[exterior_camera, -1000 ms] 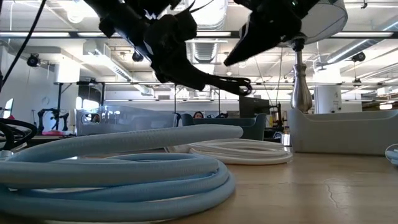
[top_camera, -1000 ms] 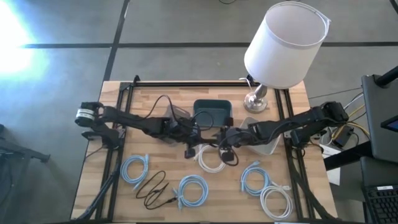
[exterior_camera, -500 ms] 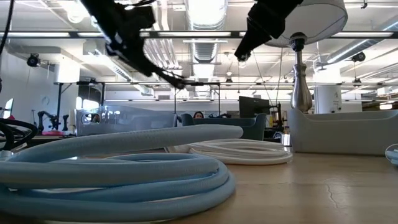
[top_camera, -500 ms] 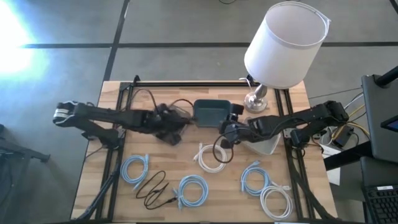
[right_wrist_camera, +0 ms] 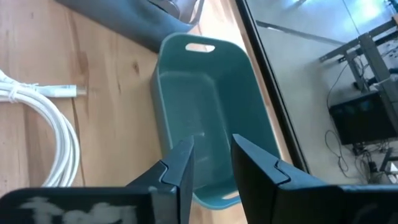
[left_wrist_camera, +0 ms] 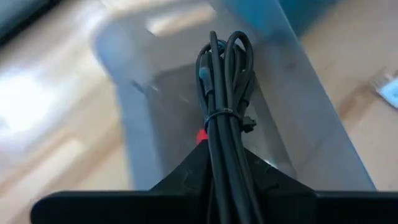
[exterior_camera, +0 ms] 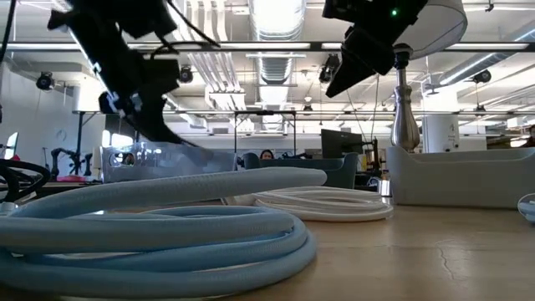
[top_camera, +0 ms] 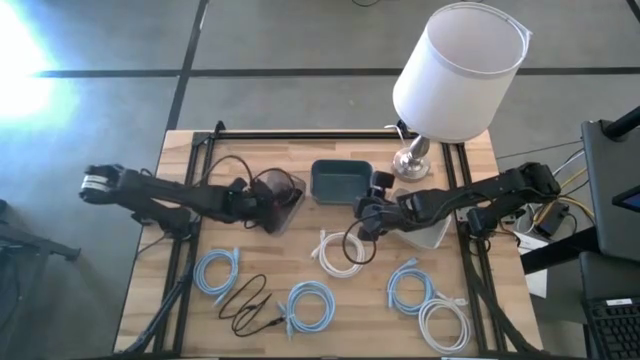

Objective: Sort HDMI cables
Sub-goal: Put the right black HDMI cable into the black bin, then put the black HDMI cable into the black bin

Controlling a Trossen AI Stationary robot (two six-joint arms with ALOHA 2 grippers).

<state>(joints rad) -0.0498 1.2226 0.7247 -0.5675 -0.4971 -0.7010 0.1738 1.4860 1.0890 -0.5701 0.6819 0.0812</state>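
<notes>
Two slim black jointed arms (top_camera: 180,195) carry looping black wiring, the left capped silver.

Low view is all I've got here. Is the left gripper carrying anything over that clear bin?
Observer: Yes. The left gripper is clamped on a tied black cable bundle, held over the clear bin.
Operator: And the right one?
Observer: The right gripper is open with nothing between its fingers, over the teal bin.
Operator: Anything in that teal bin?
Observer: No. The part of its floor that the right wrist view shows is bare.
</notes>
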